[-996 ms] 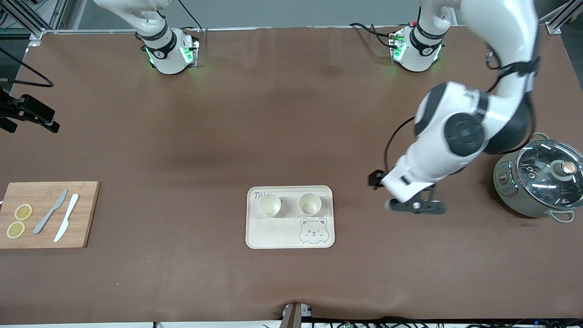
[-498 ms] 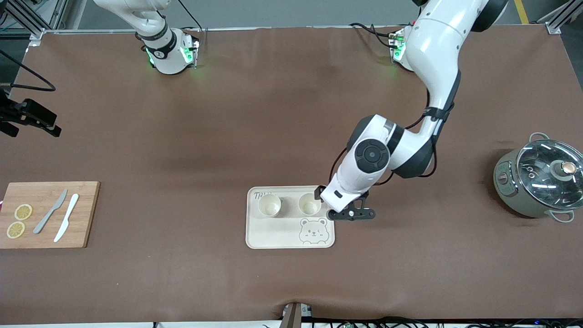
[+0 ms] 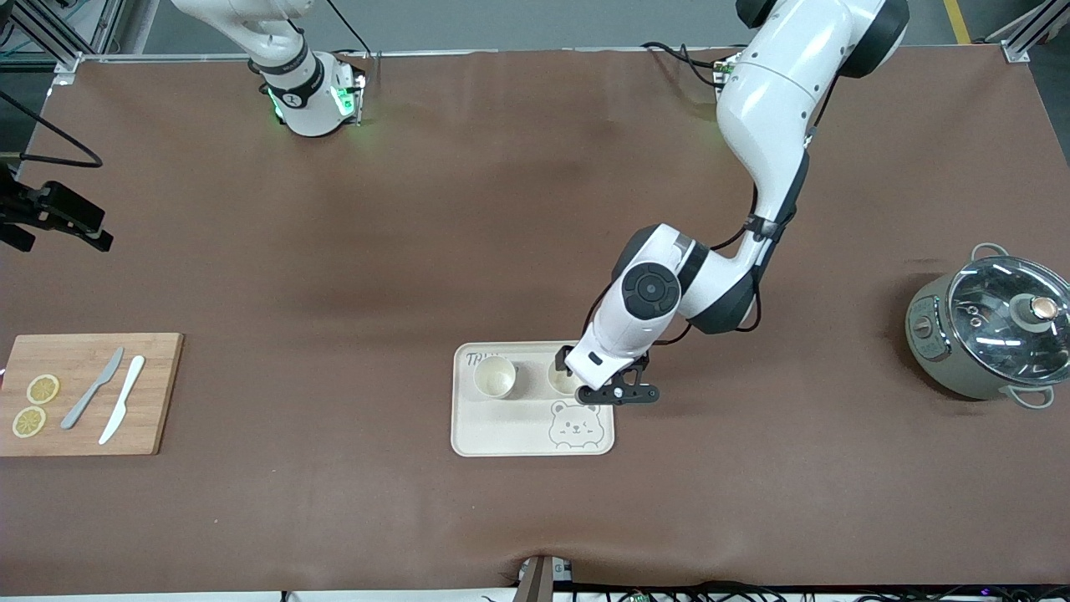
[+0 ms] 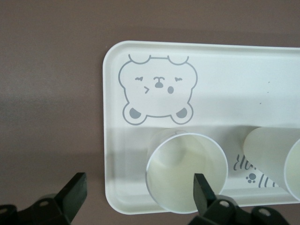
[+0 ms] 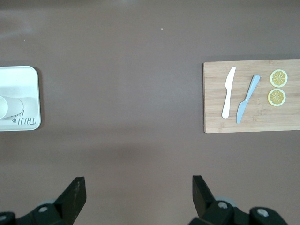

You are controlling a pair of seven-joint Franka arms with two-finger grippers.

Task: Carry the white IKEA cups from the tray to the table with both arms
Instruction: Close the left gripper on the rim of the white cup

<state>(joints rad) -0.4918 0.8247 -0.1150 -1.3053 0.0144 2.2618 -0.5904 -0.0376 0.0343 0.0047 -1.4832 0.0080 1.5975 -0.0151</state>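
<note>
Swinging in from the pot's end of the table, the left gripper [image 3: 619,391] has come over the bear-printed tray [image 3: 501,435] and now hangs above the tray's edge toward the left arm's end. Its fingers [image 4: 201,191] are spread wide: in the left wrist view one finger sits over the mouth of a white IKEA cup [image 4: 186,172] while the other is over bare table beside the tray, and neither touches the cup.

That cup [image 3: 562,378] stands upright on the tray, partly hidden by the wrist in the front view. The second cup [image 3: 494,376] stands beside it on the same tray, toward the right arm's end, the two apart. A bear face [image 3: 575,423] is printed on the tray, nearer the front camera than the cups.

The right gripper [image 5: 136,197] waits high over bare table, fingers spread and empty, between the tray and a wooden cutting board [image 3: 84,394]. On the board lie two knives [image 3: 107,398] and two lemon slices [image 3: 35,405]. A grey-green pot with glass lid [image 3: 991,330] sits at the left arm's end.
</note>
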